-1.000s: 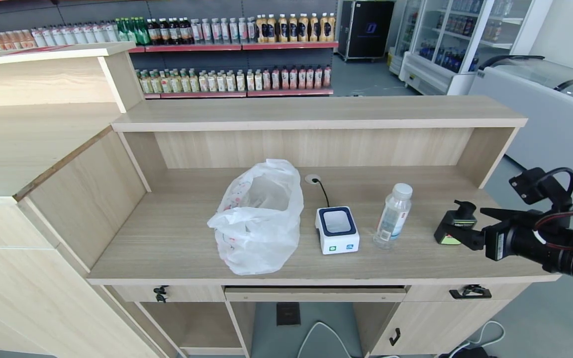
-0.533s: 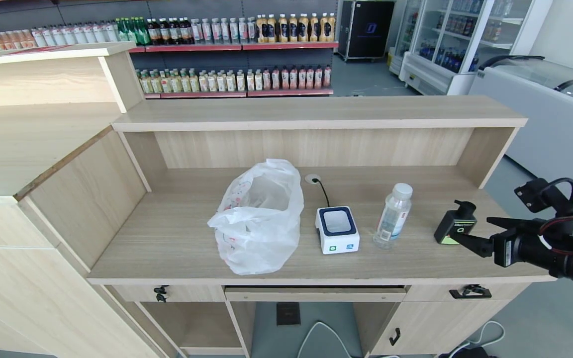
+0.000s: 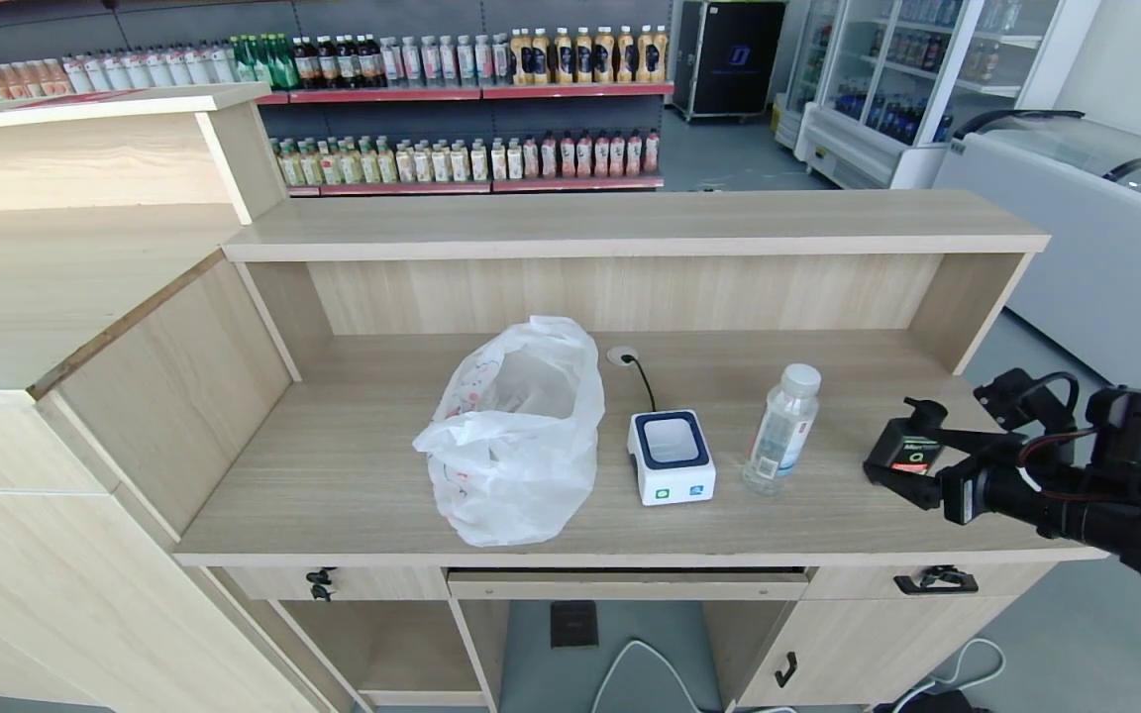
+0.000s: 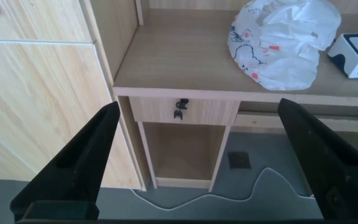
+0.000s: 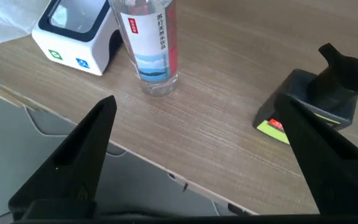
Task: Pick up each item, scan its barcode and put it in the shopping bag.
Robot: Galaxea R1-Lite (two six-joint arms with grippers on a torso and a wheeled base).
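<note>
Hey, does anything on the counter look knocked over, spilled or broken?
Nothing stands out. The water bottle stands upright, the scanner sits flat beside the bag, and no spill shows on the counter.

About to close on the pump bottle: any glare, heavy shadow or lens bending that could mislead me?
Head view: even store light, no hard shadows on the counter; the wide lens splays its side walls outward, so the pump bottle near the edge may look skewed. Right wrist view: pale reflection on the scanner window, highlights on the water bottle.
</note>
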